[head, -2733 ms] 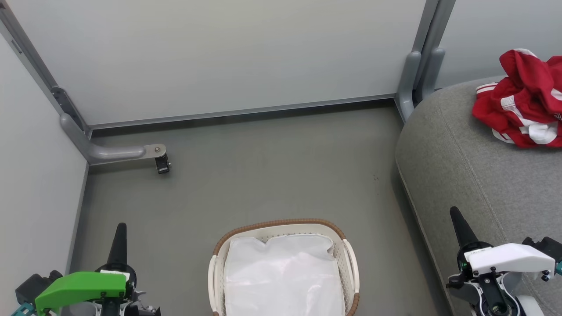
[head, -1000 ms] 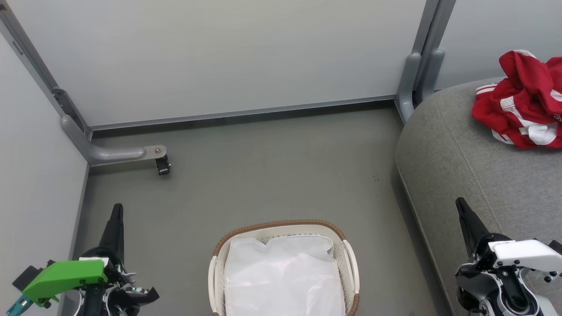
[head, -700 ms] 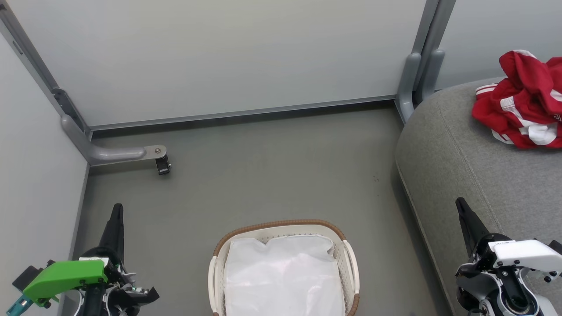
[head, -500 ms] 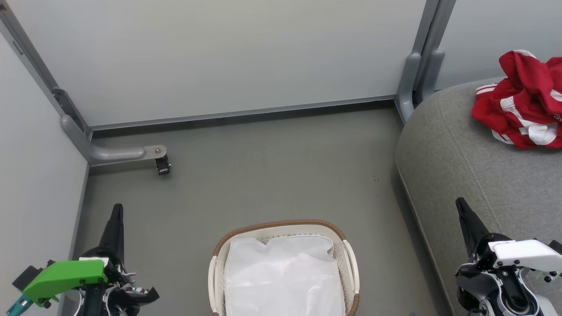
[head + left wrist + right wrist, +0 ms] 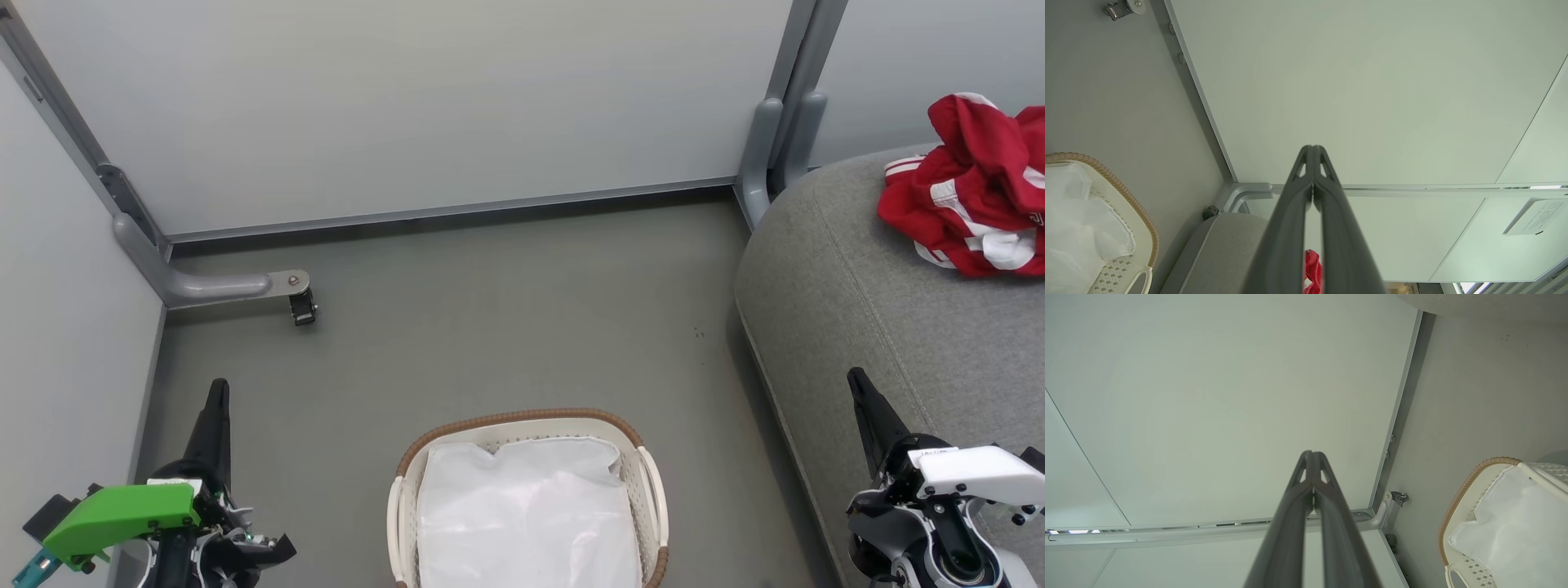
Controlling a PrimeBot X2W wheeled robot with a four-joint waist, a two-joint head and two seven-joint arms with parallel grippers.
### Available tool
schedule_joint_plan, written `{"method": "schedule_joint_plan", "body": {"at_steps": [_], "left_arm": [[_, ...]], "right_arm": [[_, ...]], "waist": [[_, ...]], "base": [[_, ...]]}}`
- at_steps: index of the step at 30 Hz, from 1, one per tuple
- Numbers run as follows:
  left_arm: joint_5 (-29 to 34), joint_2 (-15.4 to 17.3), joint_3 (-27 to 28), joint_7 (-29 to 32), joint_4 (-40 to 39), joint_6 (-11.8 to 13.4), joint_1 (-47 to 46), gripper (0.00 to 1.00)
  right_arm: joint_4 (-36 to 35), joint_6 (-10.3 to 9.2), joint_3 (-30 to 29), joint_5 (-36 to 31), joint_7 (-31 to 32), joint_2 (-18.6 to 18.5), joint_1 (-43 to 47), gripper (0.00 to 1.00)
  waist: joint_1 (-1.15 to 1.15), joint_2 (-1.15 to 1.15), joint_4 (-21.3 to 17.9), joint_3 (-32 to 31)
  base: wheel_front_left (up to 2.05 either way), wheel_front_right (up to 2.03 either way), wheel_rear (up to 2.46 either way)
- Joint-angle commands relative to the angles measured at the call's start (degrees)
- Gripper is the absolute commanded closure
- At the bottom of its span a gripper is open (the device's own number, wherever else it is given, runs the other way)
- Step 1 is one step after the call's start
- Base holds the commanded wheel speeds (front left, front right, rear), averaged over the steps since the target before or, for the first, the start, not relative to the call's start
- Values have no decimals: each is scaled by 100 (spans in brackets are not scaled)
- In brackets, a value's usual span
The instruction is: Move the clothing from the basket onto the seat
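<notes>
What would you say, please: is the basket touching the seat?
Apart. In the head view a strip of bare floor lies plainly between the basket and the seat.

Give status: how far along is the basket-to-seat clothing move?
Done: a red-and-white garment lies crumpled on the seat. In hand: nothing; the left gripper and right gripper are both shut and empty, apart from the basket. Remaining: white material fills the basket; I cannot tell whether it is clothing or a liner. If it is clothing, it is not yet moved.
</notes>
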Motion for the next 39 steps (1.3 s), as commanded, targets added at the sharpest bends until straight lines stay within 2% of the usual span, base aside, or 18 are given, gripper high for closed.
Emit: {"method": "schedule_joint_plan", "body": {"at_steps": [1,39], "left_arm": [[-18,-3,14,18,-12,-36,-57,100],[-19,-3,13,17,-12,-37,-57,100]], "right_arm": [[-24,0,-11,23,6,-34,-43,100],[-23,0,-10,23,5,-34,-43,100]], "waist": [[0,0,0,0],[0,0,0,0]], "base": [[0,0,0],[0,0,0]]}}
